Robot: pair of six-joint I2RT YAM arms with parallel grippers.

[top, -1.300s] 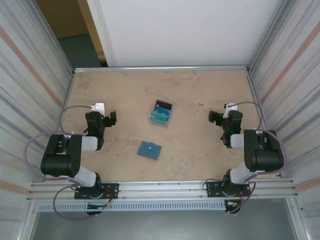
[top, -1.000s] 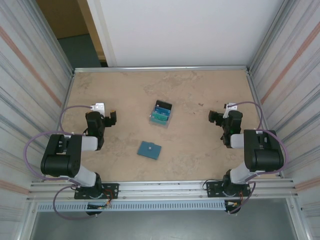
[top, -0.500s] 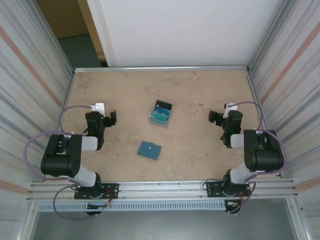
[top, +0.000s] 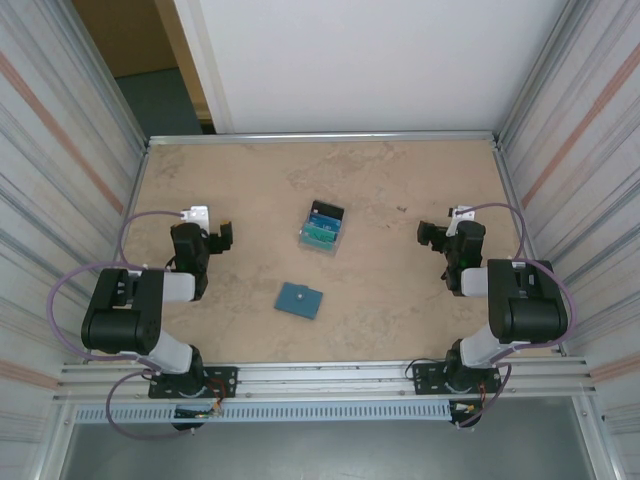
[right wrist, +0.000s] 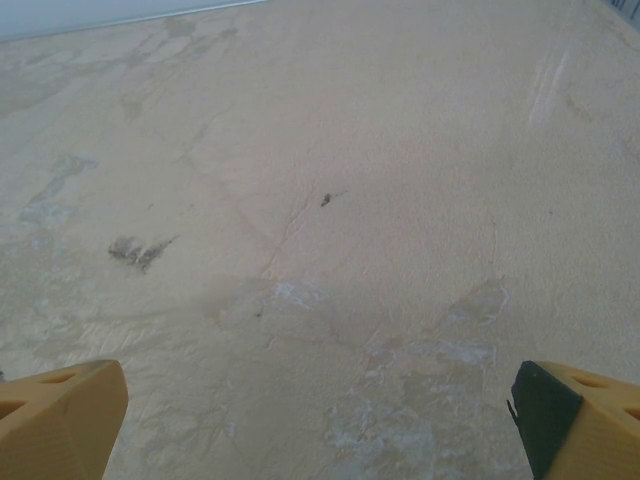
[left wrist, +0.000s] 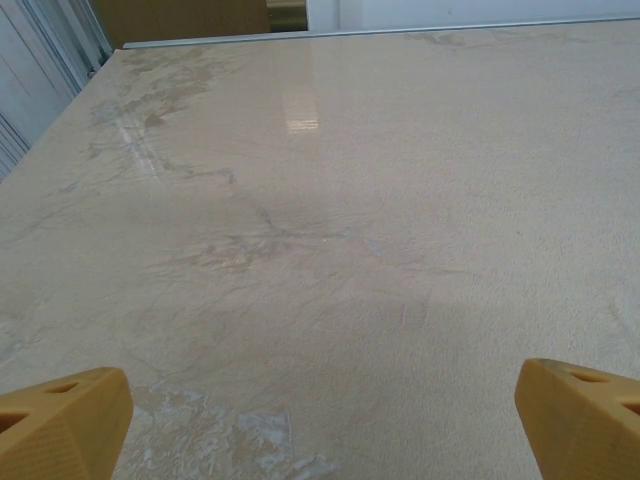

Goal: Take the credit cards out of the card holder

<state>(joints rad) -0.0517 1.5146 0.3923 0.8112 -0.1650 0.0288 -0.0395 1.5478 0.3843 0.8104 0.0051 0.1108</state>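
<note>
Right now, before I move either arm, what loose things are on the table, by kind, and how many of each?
Card holder, teal-blue, lying closed: 1
Clear tray with a black end: 1
Teal contents inside the tray: too small to count
Total: 2, plus the uncounted contents

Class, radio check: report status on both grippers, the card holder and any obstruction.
Left gripper open, empty. Right gripper open, empty. Card holder flat, untouched. Clear tray beyond it, apart.

Clear tray (top: 326,211), black end toward 12 o'clock, on beige marbled table (top: 400,180); corrugated metal walls (top: 60,150) at 3 and 9 o'clock.
</note>
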